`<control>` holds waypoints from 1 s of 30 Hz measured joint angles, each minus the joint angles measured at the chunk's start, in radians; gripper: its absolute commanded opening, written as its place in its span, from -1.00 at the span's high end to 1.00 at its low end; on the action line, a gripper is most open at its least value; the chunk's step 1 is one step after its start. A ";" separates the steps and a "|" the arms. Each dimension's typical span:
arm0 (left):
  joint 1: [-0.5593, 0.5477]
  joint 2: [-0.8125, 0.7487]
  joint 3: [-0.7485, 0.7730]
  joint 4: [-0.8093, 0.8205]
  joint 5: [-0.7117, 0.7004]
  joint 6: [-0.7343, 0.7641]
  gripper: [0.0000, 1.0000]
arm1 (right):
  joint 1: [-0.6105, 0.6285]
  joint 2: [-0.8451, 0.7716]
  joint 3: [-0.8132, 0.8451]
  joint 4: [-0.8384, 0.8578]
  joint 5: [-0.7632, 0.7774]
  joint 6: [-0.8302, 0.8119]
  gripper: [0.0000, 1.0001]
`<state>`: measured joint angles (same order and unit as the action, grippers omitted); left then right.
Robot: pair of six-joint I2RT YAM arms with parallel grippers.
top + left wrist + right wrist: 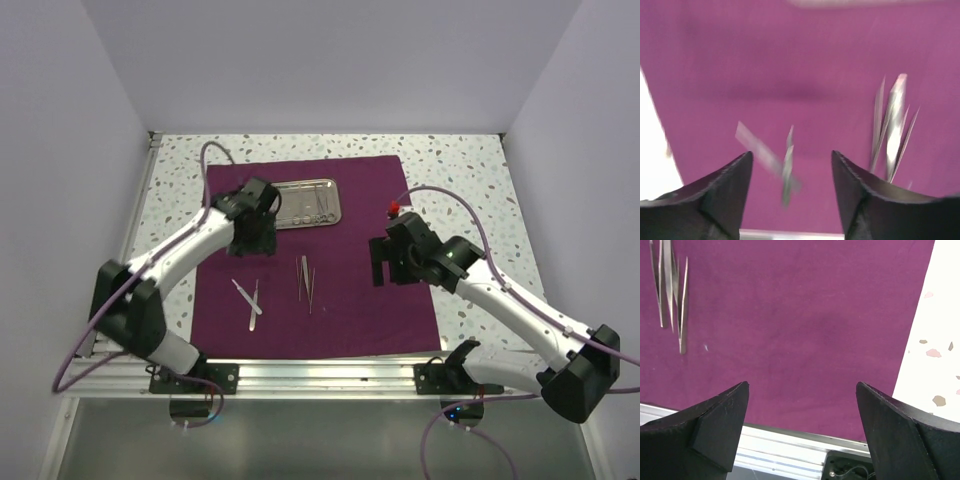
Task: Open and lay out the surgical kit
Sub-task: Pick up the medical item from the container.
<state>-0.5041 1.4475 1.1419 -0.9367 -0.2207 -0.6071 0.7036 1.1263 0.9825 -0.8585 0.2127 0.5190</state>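
Top view: purple cloth (320, 310) spread at frame centre, tray (306, 203) set at upper edge, tweezers (305, 278) laid mid-cloth.
Left wrist view: left gripper (791, 154) held apart, empty, above crossed pair (786, 170); pair best separated, laid parallel.
Right wrist view: right gripper (802, 385) held wide apart, empty, over bare cloth.

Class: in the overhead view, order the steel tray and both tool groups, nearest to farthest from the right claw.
1-2. Fanned silver tweezers, middle, and shiny rectangular steel tray, far side: too close to call.
3. Crossed silver scalpels, left: farthest.
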 measured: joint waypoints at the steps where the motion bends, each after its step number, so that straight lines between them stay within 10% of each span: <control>1: 0.002 0.077 0.061 0.026 -0.018 0.014 -0.27 | 0.000 0.000 0.003 0.000 0.000 0.002 -0.82; 12: 0.111 0.683 0.634 0.220 -0.040 0.111 -0.01 | -0.003 -0.156 0.006 -0.109 0.055 0.064 -0.86; 30: 0.108 0.697 0.496 0.258 0.043 0.159 0.12 | -0.004 -0.146 0.010 -0.183 0.141 0.098 -0.88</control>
<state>-0.3962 2.1448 1.6382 -0.6785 -0.1776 -0.4484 0.6994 0.9802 0.9924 -1.0416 0.3538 0.6167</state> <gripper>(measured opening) 0.445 0.935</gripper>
